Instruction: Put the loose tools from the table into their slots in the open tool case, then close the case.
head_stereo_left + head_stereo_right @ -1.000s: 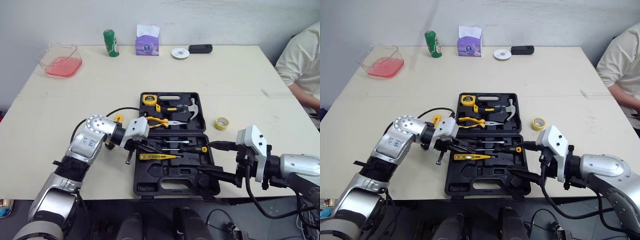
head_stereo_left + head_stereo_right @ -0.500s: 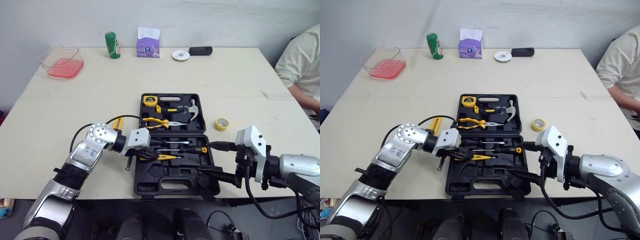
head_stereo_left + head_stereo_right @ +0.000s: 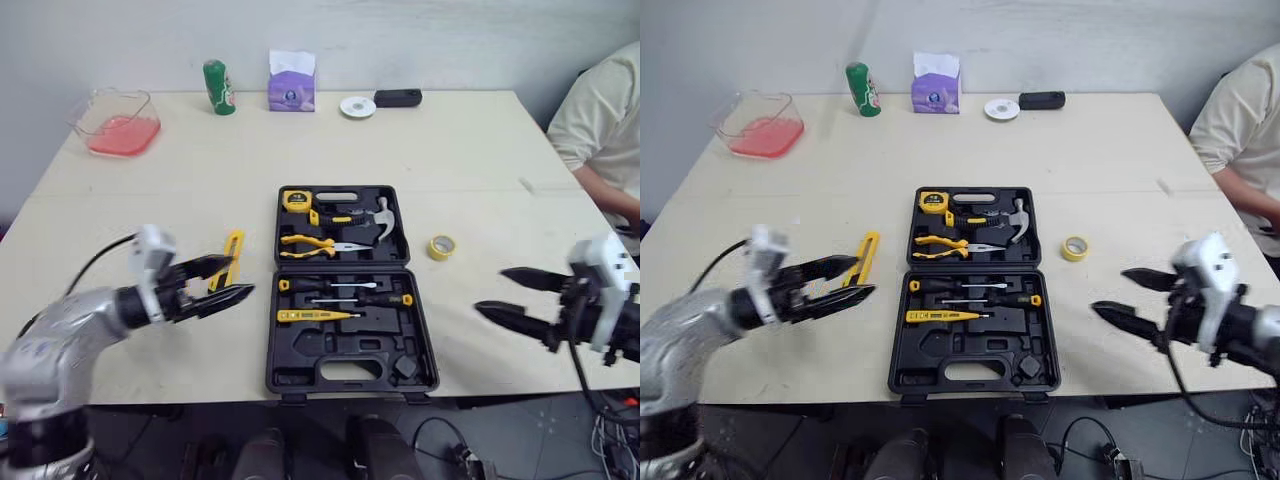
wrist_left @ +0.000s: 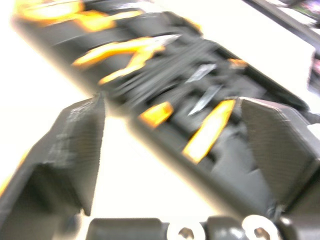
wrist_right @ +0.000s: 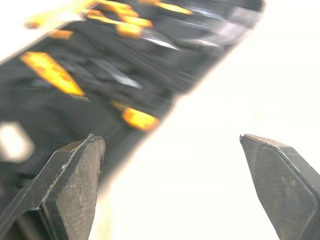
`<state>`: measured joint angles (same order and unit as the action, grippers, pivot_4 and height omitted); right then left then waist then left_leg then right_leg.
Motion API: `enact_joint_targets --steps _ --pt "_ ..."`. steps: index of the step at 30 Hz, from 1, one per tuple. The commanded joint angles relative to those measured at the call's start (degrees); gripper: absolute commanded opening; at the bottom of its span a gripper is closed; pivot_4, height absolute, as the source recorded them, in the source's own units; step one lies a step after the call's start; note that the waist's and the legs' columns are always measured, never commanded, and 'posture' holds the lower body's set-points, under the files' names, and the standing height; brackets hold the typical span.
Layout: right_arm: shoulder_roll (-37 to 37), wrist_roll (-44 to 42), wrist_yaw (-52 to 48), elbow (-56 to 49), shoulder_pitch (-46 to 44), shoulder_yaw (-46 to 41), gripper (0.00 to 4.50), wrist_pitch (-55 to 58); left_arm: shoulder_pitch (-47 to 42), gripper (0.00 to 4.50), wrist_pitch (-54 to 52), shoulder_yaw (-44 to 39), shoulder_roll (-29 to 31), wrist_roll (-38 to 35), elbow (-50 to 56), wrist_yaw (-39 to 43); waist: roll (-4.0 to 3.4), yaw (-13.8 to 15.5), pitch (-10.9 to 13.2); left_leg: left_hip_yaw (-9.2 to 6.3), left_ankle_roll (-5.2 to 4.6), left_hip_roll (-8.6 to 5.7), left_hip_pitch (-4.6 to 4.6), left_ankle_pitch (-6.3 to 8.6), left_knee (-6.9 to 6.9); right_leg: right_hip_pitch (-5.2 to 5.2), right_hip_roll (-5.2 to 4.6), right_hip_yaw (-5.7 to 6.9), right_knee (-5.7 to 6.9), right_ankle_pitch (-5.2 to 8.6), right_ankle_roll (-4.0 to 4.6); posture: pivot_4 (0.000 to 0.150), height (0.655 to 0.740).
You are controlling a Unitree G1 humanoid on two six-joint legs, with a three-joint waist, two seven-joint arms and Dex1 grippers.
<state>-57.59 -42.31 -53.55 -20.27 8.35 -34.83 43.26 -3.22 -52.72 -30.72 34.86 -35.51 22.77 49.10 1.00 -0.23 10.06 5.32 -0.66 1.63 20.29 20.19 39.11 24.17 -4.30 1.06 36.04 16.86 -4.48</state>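
Note:
The black tool case (image 3: 300,365) lies open at the table's middle. Its far half holds a tape measure (image 3: 297,199), pliers (image 3: 312,243) and a hammer (image 3: 384,214). Its near half holds screwdrivers (image 3: 345,299) and a yellow tester (image 3: 315,316). A yellow flat tool (image 3: 233,258) lies loose on the table left of the case. A yellow tape roll (image 3: 441,247) lies to the case's right. My left gripper (image 3: 240,276) is open and empty, just left of the case beside the yellow tool. My right gripper (image 3: 490,290) is open and empty, right of the case.
Along the far edge stand a pink-filled clear tub (image 3: 112,122), a green can (image 3: 216,87), a purple tissue box (image 3: 291,88), a white disc (image 3: 357,106) and a black object (image 3: 398,97). A person's sleeve (image 3: 600,130) is at the right edge.
My left gripper opened and drew back left. My right gripper pulled away rightward from the case's front corner.

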Motion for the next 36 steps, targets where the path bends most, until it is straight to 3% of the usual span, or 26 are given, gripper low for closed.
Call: enact_joint_targets --steps 1,6,10,17,24,28,32,36 --pt "-2.0 3.9 -2.9 6.8 1.3 -5.8 4.5 -3.7 6.1 4.45 -0.3 -10.3 1.2 -0.6 2.2 -4.3 0.01 0.0 0.0 -0.01 -0.06 0.01 -0.07 0.04 0.0 -0.07 0.01 0.01 -0.02 0.0 0.01 0.15 0.74" --pt "-4.3 8.0 -4.9 15.5 1.5 -8.9 4.5 -6.5 18.6 4.45 4.7 -20.6 3.6 2.3 -4.0 -4.0 -0.01 0.0 0.0 -0.06 -0.22 0.01 -0.17 0.26 -0.02 -0.17 -0.01 0.06 -0.06 0.04 0.09 0.15 0.74" --pt "-5.7 11.0 -5.1 23.1 0.4 -10.0 4.5 -8.9 20.7 4.45 5.1 -26.5 7.0 2.9 -11.2 -6.6 -0.02 0.2 0.0 -0.1 -0.23 0.03 -0.17 0.38 -0.07 -0.16 -0.07 0.13 -0.12 0.11 0.21 0.15 0.74" --pt "-2.8 8.8 -2.3 17.8 -5.3 -5.3 4.5 -6.9 19.5 4.45 4.6 -17.8 6.7 2.0 -2.2 -10.3 -0.31 0.1 0.0 -0.12 -0.23 0.01 -0.15 0.42 -0.15 -0.14 -0.24 0.13 -0.13 0.15 0.31 0.15 0.74" --pt "-2.6 -0.8 -1.4 -0.2 -10.6 0.4 4.5 1.8 5.0 4.45 -12.7 -2.5 5.2 -2.1 9.8 -24.2 -0.36 0.0 0.0 -0.13 0.22 0.02 -0.14 0.17 -0.21 -0.1 -0.18 0.16 -0.06 0.07 0.17 0.15 0.74" --pt "-0.2 -10.7 2.0 -10.8 -18.6 9.0 4.5 6.8 -5.8 4.45 -23.6 7.5 2.3 0.3 9.4 -33.0 -0.3 -0.2 0.0 -0.1 0.27 0.02 -0.13 0.14 -0.2 -0.1 -0.07 0.15 -0.05 0.04 0.11 0.15 0.74" --pt "2.8 -14.5 4.9 -16.9 -25.1 17.7 4.5 8.2 -11.0 4.45 -23.4 16.4 1.6 5.3 6.0 -37.1 -0.21 0.0 0.1 -0.11 0.32 0.04 -0.08 0.11 -0.19 -0.07 0.06 0.17 -0.09 0.04 0.1 0.15 0.74" --pt "6.0 -15.4 6.7 -18.1 -30.2 23.7 4.5 8.1 -15.4 4.45 -25.1 17.3 -3.9 7.4 0.5 -40.8 -0.14 0.2 0.1 -0.06 0.27 -0.01 0.0 0.11 -0.03 -0.04 0.0 0.15 -0.09 0.03 0.09 0.15 0.74"
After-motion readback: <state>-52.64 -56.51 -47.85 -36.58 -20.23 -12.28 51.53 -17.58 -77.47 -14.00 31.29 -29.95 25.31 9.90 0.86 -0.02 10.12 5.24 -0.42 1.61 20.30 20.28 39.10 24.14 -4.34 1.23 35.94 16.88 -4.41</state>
